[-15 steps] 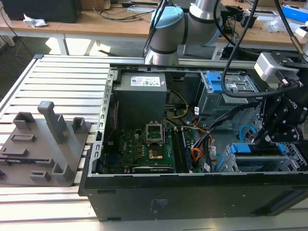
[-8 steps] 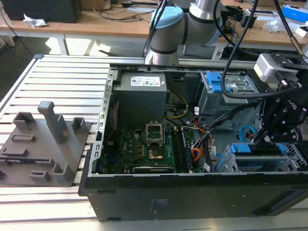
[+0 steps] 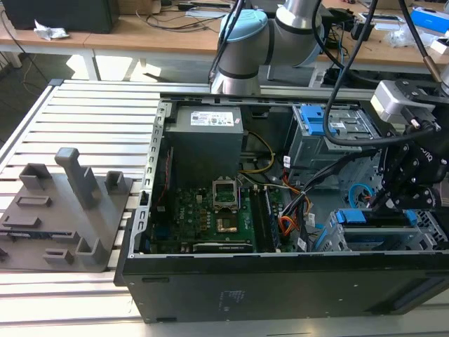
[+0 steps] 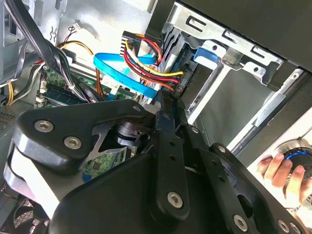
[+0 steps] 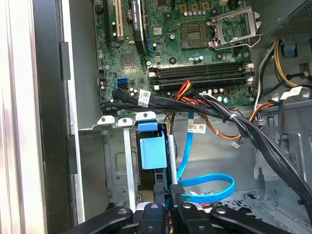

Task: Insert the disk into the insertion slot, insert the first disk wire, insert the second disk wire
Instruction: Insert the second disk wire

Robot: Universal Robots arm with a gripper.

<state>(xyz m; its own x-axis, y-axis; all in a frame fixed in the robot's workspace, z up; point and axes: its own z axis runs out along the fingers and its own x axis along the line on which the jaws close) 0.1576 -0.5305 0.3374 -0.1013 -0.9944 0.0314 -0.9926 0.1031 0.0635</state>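
The open computer case lies on a ribbed metal surface, with a grey fixture beside it and cluttered wooden desks behind. The end effector, fingers pinched together on a dark plug of the first disk wire, hangs at the insertion slot, where the disk already sits. The second disk wire loops just beside it.

A bright blue carrier frame sits against the grey sheet-metal insertion slot; a light-blue flat cable loops beside it. Red, yellow and dark wires bundle above a green motherboard. The gripper is matte black.
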